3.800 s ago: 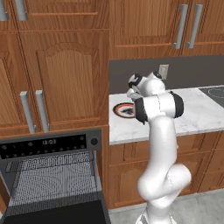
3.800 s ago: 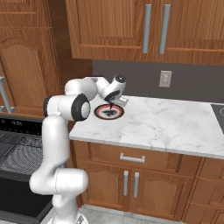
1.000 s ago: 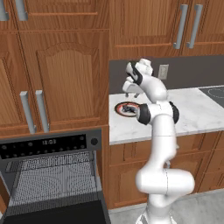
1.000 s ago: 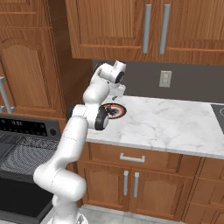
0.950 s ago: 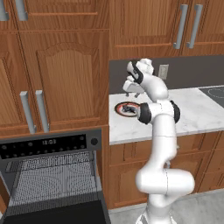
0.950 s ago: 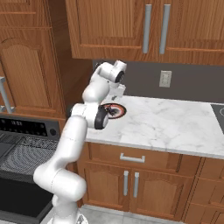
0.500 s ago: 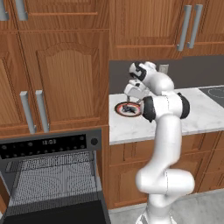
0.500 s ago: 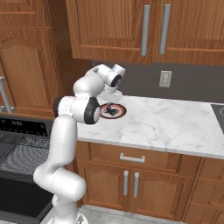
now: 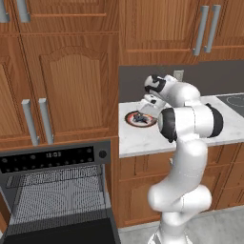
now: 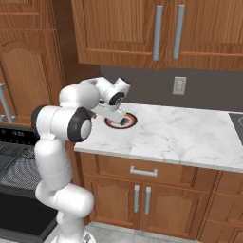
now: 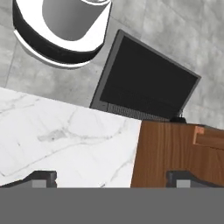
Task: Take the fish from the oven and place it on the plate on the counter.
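Over the left end of the white marble counter (image 9: 143, 138), the arm's gripper (image 9: 147, 102) hung just above the plate (image 9: 140, 118), its jaws spread wide with nothing between them; from the hand's own camera, the two finger tips (image 11: 40, 177) stood far apart over bare marble and the cabinet edge. A small dark shape that looked like the fish (image 9: 139, 117) lay on the plate's pale centre, though it was hard to tell apart from the plate's own dark pattern at this size. To the left and lower down, the oven (image 9: 52, 190) stood with its door dropped open and its wire rack (image 9: 57, 193) bare. Judged from that, the delivery appeared done, with only the arm's withdrawal from the plate left.
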Available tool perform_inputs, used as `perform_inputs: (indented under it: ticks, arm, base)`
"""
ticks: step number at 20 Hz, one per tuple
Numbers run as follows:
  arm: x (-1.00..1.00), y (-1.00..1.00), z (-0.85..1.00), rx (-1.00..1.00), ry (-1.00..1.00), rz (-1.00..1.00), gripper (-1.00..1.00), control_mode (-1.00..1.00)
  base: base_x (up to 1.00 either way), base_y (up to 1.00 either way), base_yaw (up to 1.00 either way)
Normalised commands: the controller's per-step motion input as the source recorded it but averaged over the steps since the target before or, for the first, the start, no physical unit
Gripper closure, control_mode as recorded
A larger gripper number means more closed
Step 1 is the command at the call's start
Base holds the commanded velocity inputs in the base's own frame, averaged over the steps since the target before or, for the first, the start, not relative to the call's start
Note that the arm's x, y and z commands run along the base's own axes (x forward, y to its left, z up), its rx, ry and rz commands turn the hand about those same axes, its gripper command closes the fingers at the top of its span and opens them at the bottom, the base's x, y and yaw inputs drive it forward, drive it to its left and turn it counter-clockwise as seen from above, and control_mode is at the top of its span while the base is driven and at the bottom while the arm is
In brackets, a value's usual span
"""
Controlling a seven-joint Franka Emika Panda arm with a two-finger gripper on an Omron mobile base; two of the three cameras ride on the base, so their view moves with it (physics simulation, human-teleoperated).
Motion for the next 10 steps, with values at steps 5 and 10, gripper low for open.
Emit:
perform_inputs:
  ticks: [5,10]
  arm:
    - [-0.77,-0.01,0.0,0.08,0.0,0.0,-1.0,-1.0]
    - [-0.8,0.0,0.0,0.01,-0.04,0.0,-1.0,-1.0]
  base:
    - [0.0,0.0,0.0]
    - [0.0,0.0,0.0]
